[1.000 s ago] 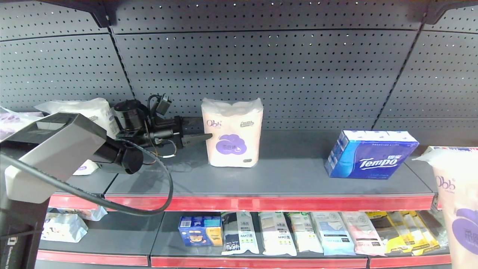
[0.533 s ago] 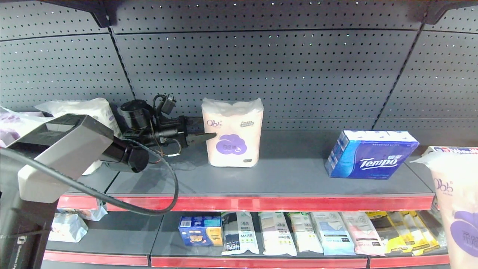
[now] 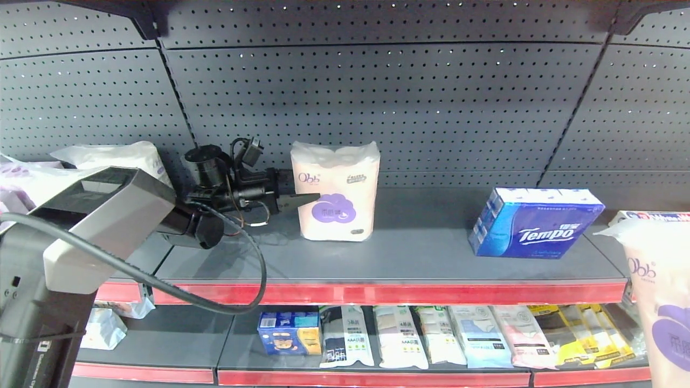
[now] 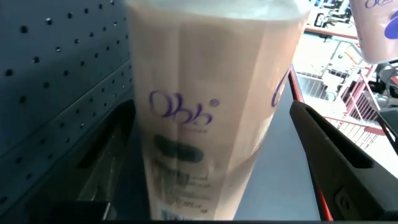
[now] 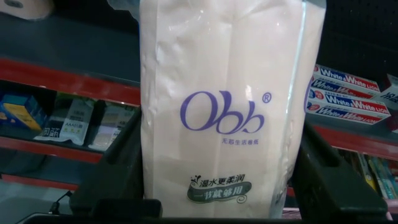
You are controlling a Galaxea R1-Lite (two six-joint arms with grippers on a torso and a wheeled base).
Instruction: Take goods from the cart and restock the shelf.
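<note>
Our left gripper (image 4: pixel 212 107) has slid forward; its fingers gape wide astride the upright tissue pack (image 3: pixel 345 215), dead ahead; the right gripper (image 5: pixel 224 124) clamps a second pack (image 5: pixel 224 56).

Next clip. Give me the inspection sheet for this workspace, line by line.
Surface: grey shelf with a red front edge.
Job's things: upright tissue pack standing toward the shelf's back left; second tissue pack held off the shelf at the right.
Clutter: blue tissue box lying toward the right; white bags at the far left.
Pincers: left pincer open, straddling the upright tissue pack; right pincer shut on the second tissue pack.
Cables: black cable loops from the left arm across the shelf edge.
Surroundings: perforated back panel; lower shelf holding packets.
</note>
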